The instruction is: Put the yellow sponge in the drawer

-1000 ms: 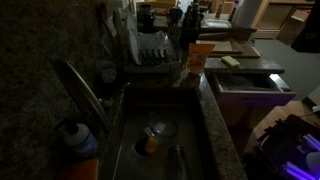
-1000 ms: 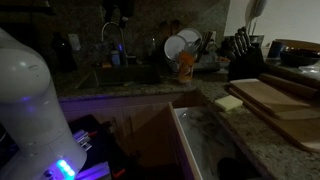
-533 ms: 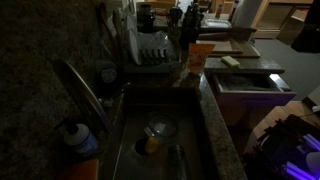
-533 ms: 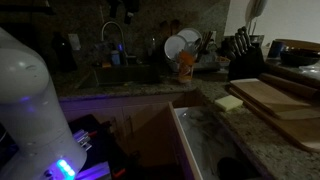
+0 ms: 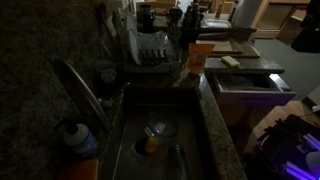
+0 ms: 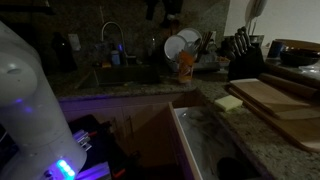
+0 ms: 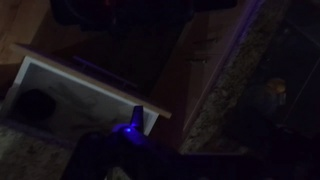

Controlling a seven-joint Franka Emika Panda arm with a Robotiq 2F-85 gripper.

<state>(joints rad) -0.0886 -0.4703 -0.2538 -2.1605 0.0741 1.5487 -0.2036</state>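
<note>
Granite tabletop (image 6: 262,138), v. dim. White arm (image 6: 30,100) close to cam. Drawer (image 6: 200,145) open below the edge. Yellow sponge (image 6: 229,102) on tabletop beside cutting boards (image 6: 275,98), outside drawer. Tool (image 7: 125,152) only a dark shape in wrist view; fingers spread.

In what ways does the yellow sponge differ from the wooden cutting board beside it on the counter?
The yellow sponge is small and pale yellow; the wooden cutting board is far larger and brown. The sponge lies closer to the open drawer; the board lies farther from it. Both lie flat on the stone counter.
</note>
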